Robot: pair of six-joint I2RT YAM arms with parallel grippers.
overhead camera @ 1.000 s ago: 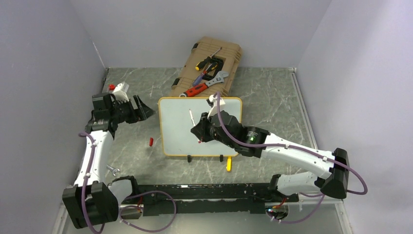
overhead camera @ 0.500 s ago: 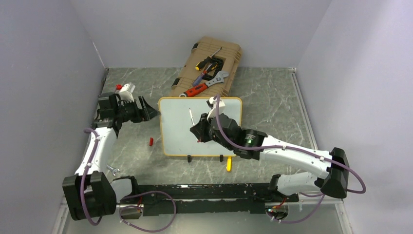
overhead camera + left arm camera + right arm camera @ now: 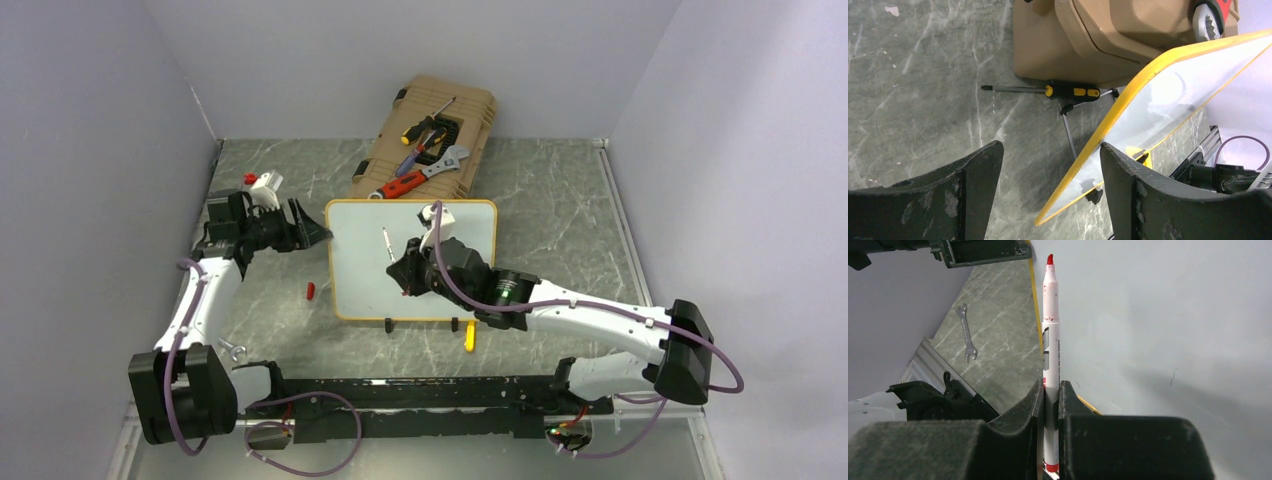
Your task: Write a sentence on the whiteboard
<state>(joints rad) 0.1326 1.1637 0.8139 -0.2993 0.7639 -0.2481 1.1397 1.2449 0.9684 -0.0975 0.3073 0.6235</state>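
Right hand clamping red marker, tip hovering over blank whiteboard for writing; left hand spread apart, waiting beside board edge, likely for steadying.

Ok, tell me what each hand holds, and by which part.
Right hand clamps the red marker near its tail end; left hand holds nothing.

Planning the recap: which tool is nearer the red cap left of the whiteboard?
Left. The left tool hovers just beyond the red cap, open; the right tool is over the whiteboard, gripping the marker.
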